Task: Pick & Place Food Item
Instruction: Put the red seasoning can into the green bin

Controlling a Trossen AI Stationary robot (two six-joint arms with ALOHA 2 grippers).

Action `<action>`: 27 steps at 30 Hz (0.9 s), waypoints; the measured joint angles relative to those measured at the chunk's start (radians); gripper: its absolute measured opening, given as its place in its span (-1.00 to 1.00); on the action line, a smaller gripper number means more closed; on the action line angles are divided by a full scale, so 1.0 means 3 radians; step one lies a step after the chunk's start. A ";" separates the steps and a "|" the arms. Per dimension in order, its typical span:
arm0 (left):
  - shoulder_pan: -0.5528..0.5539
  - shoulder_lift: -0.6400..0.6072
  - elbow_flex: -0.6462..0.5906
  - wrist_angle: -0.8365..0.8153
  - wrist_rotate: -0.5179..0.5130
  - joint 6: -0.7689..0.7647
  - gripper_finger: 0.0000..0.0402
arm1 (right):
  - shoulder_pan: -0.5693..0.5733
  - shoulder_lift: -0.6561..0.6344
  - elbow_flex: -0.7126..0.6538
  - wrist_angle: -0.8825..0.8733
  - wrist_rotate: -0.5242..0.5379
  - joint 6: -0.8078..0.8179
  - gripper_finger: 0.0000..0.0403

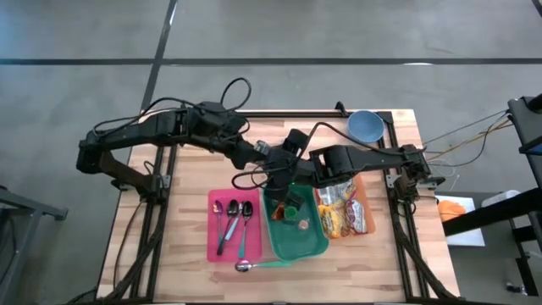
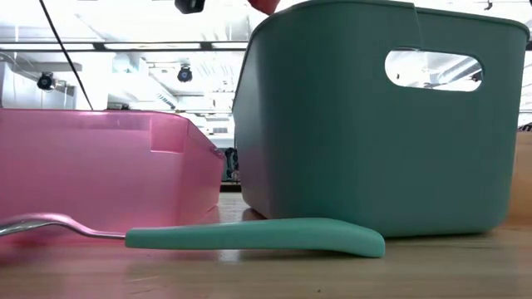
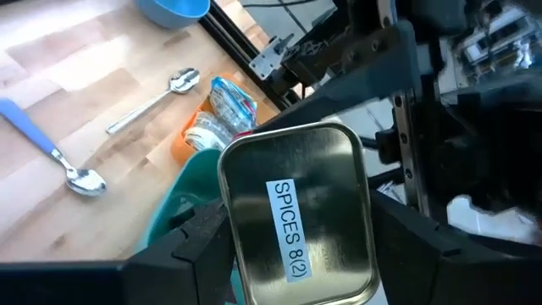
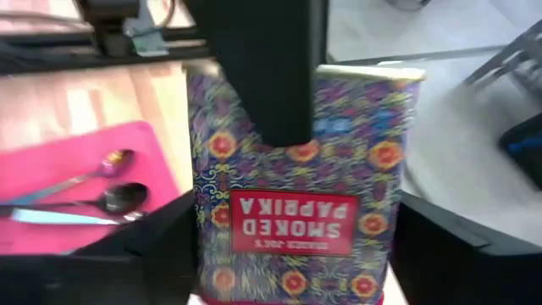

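Your smoked paprika tin [image 4: 296, 182] hangs behind the teal bin [image 1: 296, 241], above the middle of the table, pinched between both tools: the right tool [image 4: 288, 246] clamps its printed sides, the left tool [image 3: 292, 254] grips its printed broad faces.

Spice tin [image 3: 298, 216]: bare metal, brushed sheen, white paper label; printed glossy face reads "SMOKED PAPRIKA" in the right wrist view. In front of it, teal bin [image 2: 374, 124]: smooth matt plastic. Beside the bin, pink tray [image 2: 100, 170]: translucent glossy plastic. Tabletop [image 1: 190, 161]: light wood planks. Spoons [image 1: 232, 222] in the tray: polished metal.
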 joint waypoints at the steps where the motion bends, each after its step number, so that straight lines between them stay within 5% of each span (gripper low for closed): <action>1: 0.0000 0.0000 0.0000 -0.0011 0.0003 0.0088 0.07 | 0.0000 0.0000 0.0000 0.0019 -0.0009 0.0027 0.53; 7: -0.0004 0.0003 -0.0004 -0.0062 0.0004 0.0240 0.02 | 0.0011 -0.0010 0.0023 0.0156 -0.0028 0.0046 0.92; 22: 0.0183 -0.0185 0.0322 -0.0081 0.0094 0.0736 0.02 | 0.0015 -0.0009 0.0635 0.0199 0.0165 0.0259 0.97; 27: 0.0185 -0.0245 0.0465 -0.0088 0.0130 0.0971 0.02 | 0.0013 -0.0085 0.0728 0.0613 0.0167 0.0238 0.97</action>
